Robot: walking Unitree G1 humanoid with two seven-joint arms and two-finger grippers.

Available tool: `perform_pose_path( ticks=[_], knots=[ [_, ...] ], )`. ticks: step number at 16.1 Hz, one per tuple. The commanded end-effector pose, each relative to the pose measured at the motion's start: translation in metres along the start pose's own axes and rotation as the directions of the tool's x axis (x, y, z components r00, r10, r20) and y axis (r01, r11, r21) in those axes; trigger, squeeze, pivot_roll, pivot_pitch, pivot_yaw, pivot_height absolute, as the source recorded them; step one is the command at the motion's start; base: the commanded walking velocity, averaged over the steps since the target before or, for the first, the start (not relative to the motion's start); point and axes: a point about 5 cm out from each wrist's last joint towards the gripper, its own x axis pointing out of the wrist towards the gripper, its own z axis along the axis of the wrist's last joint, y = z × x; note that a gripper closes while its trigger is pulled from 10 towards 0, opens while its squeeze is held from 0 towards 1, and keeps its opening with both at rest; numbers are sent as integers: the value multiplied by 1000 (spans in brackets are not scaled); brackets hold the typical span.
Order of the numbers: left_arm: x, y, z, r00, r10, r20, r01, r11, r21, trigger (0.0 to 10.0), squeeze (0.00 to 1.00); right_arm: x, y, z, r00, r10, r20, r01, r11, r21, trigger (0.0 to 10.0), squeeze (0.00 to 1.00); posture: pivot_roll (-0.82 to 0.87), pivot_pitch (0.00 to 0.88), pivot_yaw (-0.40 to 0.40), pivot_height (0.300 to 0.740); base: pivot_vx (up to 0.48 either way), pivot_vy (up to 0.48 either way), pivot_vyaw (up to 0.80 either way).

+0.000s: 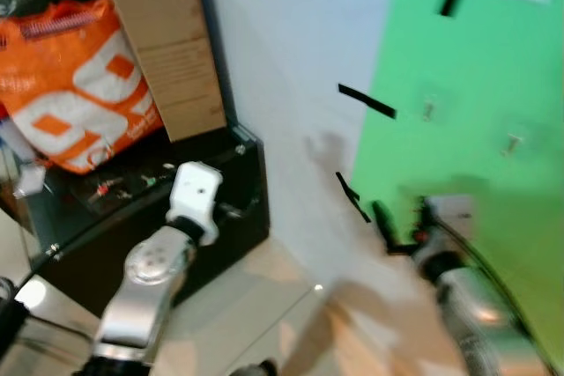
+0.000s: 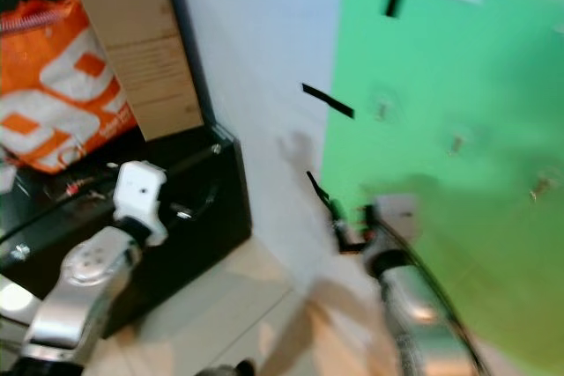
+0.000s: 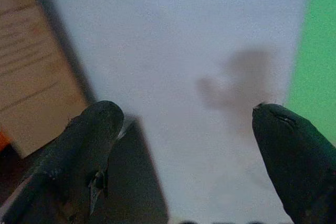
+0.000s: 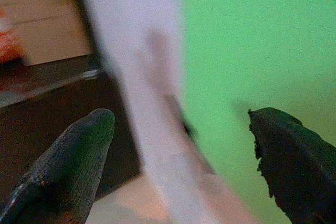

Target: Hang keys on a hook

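Both our left gripper (image 3: 184, 145) and our right gripper (image 4: 178, 161) have their fingers spread wide with nothing between them, and we can make out the keys, so the step in hand looks like picking them up. The small hooks (image 1: 428, 110) sit on the green board (image 1: 493, 59) on the wall, with the right gripper raised near that board's lower left corner. The keys lie on the black cabinet (image 1: 176, 217), near its front edge below the orange bag (image 1: 75, 85) and cardboard box (image 1: 167, 50); since the head views are blurred, we should steady before reaching.
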Motion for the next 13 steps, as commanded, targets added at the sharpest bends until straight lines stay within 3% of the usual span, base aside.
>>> perform_pose_path(
  ticks=[1,5,8,10,13],
  knots=[
    [-1,1,2,1000,13,4,-13,1000,3,10000,0,1,-2,5,1000,-1,19,2,1000,-24,10000,1000,-58,0,41,740,0,0,800],
    [1,2,2,1000,31,3,-31,1000,4,10000,0,2,-5,10,995,-29,95,40,992,-118,10000,1000,-54,0,35,740,0,0,800],
    [3,5,5,1000,22,13,-22,1000,-9,10000,0,6,-12,7,993,-104,47,110,984,-142,10000,1000,-50,0,32,740,82,0,800],
    [5,5,6,1000,24,15,-24,1000,-12,10000,0,9,-11,10,994,-96,60,105,979,-177,10000,1000,-55,0,27,740,292,0,800],
    [8,6,3,999,43,-3,-43,999,-10,10000,0,12,-17,12,985,-150,86,166,962,-218,10000,1000,-60,0,15,740,316,0,0]
  ],
)
